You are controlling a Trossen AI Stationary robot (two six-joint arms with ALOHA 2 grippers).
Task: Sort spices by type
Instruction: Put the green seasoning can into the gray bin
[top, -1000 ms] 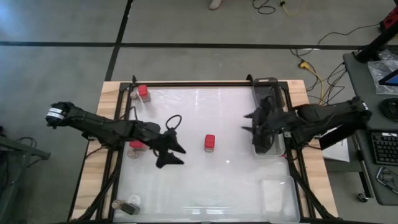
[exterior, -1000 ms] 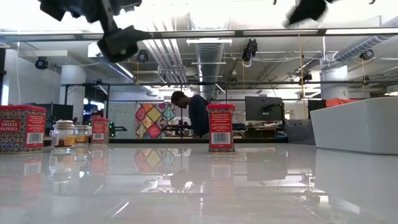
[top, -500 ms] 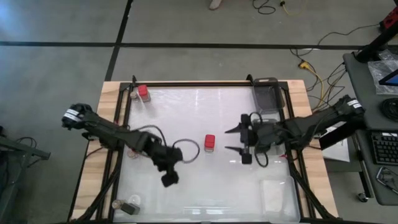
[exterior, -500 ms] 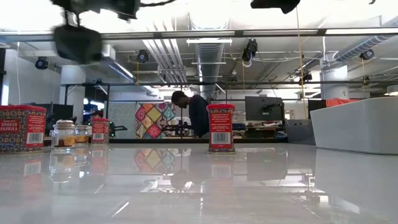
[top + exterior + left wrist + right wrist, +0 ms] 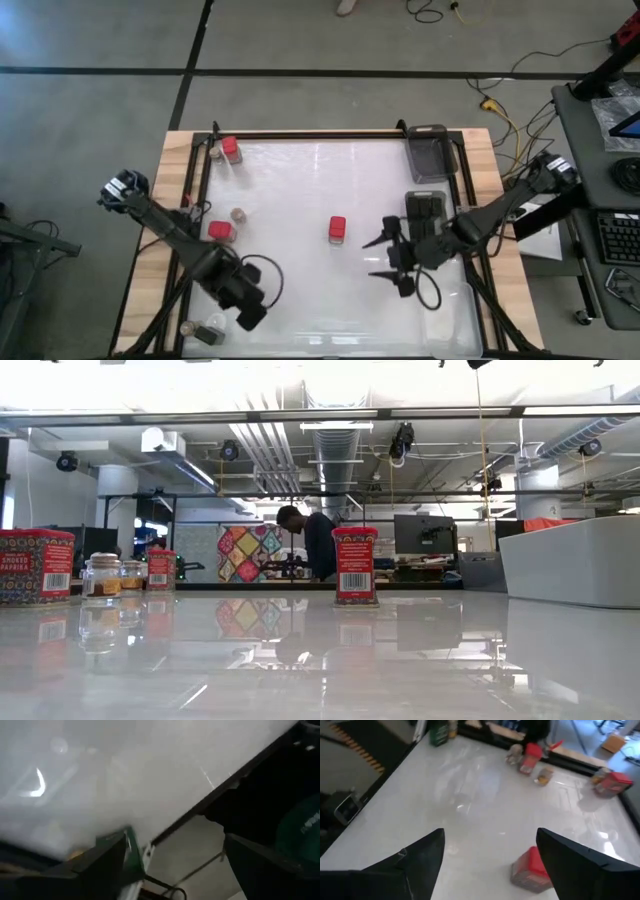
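The left gripper (image 5: 245, 315) is hanging low over the front-left part of the white glossy tabletop (image 5: 300, 190), and its finger spacing is hard to make out from above; in the left wrist view its two dark fingers (image 5: 100, 862) are standing well apart with nothing between them. The green-labelled dark container (image 5: 127, 852) is showing only as a blurred edge there, and the small dark block (image 5: 208, 334) at the front-left corner is in plain view. The right gripper (image 5: 392, 258) is hovering right of centre, its fingers (image 5: 415, 855) spread wide and holding nothing. The red rectangular spice tin (image 5: 337, 229) is standing upright near the middle of the table, apart from both grippers. A second red tin (image 5: 220, 232) is sitting at the left beside a tiny round brown-topped jar (image 5: 238, 215); a third red tin (image 5: 230, 149) is standing at the rear-left corner. The clear plastic tray (image 5: 428, 150) is lying at the front right. A person (image 5: 312, 540) is showing in the room beyond
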